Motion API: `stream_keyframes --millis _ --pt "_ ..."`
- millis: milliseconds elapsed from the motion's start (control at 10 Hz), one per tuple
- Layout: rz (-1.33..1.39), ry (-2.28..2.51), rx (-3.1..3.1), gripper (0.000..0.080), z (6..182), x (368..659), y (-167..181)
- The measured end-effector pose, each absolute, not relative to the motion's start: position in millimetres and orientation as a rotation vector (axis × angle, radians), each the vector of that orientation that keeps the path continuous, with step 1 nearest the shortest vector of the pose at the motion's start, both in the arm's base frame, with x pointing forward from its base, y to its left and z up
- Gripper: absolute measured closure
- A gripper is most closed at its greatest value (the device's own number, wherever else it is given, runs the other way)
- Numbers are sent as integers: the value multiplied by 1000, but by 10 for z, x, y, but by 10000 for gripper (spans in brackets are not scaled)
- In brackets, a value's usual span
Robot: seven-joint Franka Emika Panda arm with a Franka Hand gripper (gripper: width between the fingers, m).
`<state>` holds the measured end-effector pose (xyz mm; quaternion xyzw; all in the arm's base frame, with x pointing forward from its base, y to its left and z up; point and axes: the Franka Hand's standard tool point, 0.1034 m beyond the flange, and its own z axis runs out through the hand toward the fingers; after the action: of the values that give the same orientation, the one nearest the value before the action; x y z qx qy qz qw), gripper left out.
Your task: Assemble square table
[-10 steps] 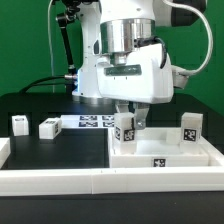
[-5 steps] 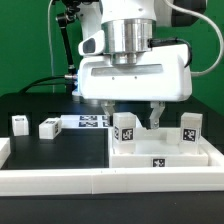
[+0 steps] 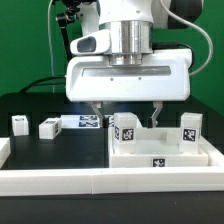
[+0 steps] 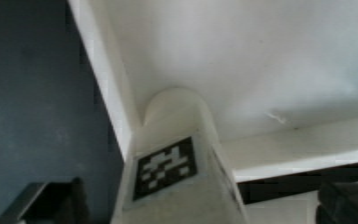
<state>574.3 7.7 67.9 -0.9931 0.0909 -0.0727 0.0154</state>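
Observation:
The white square slab lies at the exterior view's right, against the front wall. Two tagged white legs stand on it: one at its near-left corner, one at its right. Two more legs lie loose on the black table at the left. My gripper hangs open just above the left standing leg, one finger on each side, not touching it. In the wrist view that leg rises between my open gripper's fingers, with the slab behind it.
The marker board lies flat behind the loose legs. A long low white border wall runs along the front edge. The black table top lies left of the slab.
My fingers have spread wide apart from the left standing leg, which stays upright on the slab. The hand has turned broadside and looks larger in view.

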Motion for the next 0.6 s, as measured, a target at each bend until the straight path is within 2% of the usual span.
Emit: stream_keyframes --millis 300,600 --pt "-203 -203 -3148 151 704 5777 68" --pt "-199 -449 -3136 151 702 5776 17"
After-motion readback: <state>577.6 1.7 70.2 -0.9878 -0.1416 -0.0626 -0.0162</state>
